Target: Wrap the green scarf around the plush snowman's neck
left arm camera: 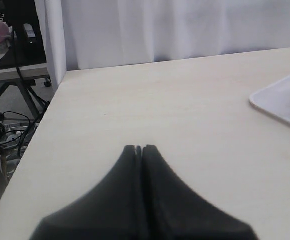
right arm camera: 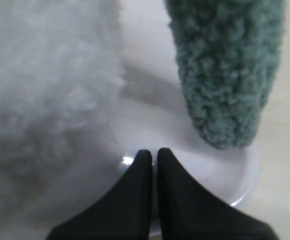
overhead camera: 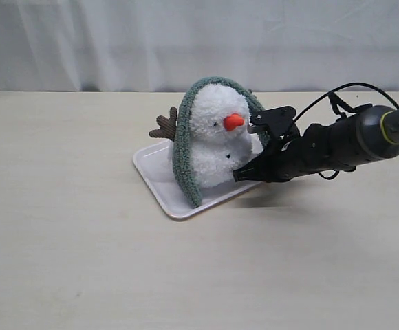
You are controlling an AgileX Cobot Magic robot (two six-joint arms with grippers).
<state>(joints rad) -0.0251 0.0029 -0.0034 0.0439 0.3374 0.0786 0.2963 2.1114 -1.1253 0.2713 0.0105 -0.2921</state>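
Note:
The plush snowman (overhead camera: pixel 217 141) sits upright on the white tray (overhead camera: pixel 155 172), orange nose facing right. The green scarf (overhead camera: pixel 184 155) is draped over its head like a hood, not at its neck. One end hangs down the near side to the tray and the other runs down behind the right side. My right gripper (overhead camera: pixel 243 172) is shut and empty, its tips low against the snowman's belly over the tray. In the right wrist view the right gripper (right arm camera: pixel 154 152) sits between the snowman's fur (right arm camera: pixel 45 100) and a hanging scarf end (right arm camera: pixel 225 80). My left gripper (left arm camera: pixel 139 148) is shut over bare table.
The tray's corner (left arm camera: pixel 282 100) shows at the edge of the left wrist view, well away from the left gripper. A table edge (left arm camera: pixel 45 120) with cables and a stand on the floor beyond lies close by. A white curtain (overhead camera: pixel 199 41) backs the table.

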